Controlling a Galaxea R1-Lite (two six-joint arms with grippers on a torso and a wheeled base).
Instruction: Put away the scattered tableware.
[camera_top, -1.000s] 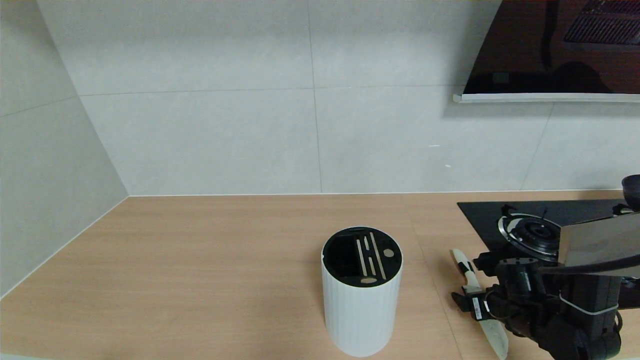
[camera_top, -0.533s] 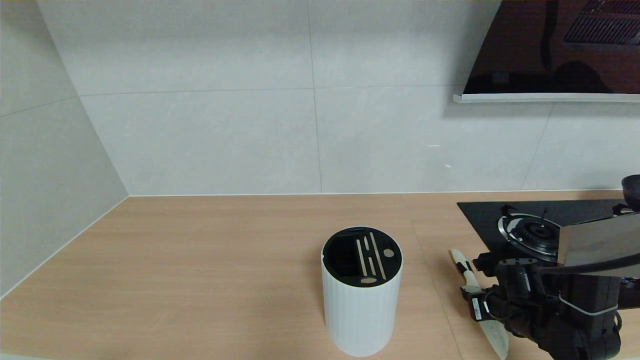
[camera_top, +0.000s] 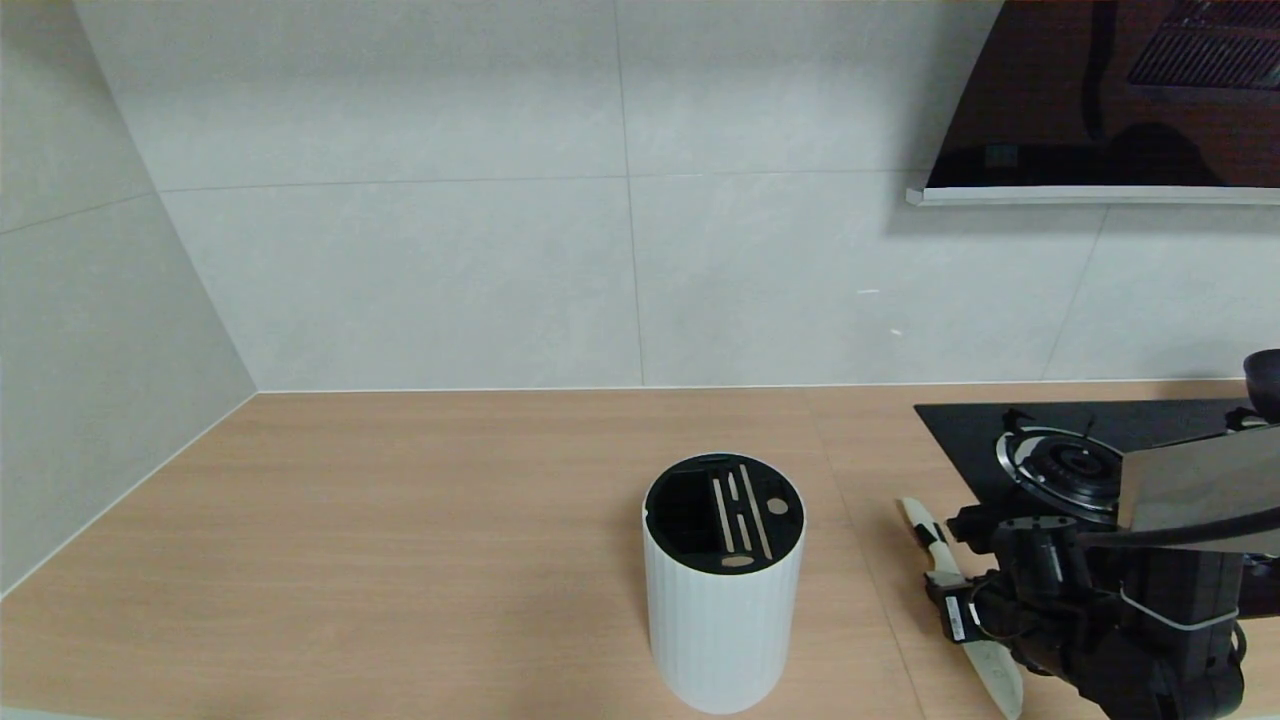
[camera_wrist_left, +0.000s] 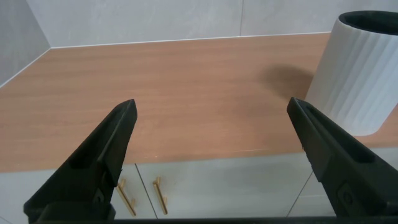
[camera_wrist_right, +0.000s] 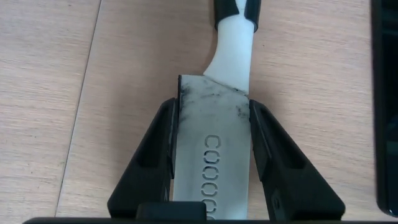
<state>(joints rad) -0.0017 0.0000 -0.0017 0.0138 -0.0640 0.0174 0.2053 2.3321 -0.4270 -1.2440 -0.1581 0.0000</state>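
Observation:
A white knife (camera_top: 928, 535) with a black-banded handle lies on the wooden counter between the holder and the stove. My right gripper (camera_top: 965, 603) is shut on its blade (camera_wrist_right: 214, 134), one finger against each edge (camera_wrist_right: 163, 149). The white ribbed knife holder (camera_top: 722, 590) with a black slotted top stands upright left of the knife. My left gripper (camera_wrist_left: 211, 109) hangs open near the counter's front edge, with the holder (camera_wrist_left: 360, 74) off to one side and nothing between its fingers.
A black gas stove (camera_top: 1060, 465) sits right behind the knife at the right. A range hood (camera_top: 1100, 100) hangs above it. Tiled walls close the back and left. Bare counter (camera_top: 400, 520) stretches left of the holder. Cabinet doors with gold handles (camera_wrist_left: 158, 196) lie below the edge.
The right gripper's fingers have come together on the knife blade, and the knife's tip has shifted slightly. The holder and the left gripper stay put.

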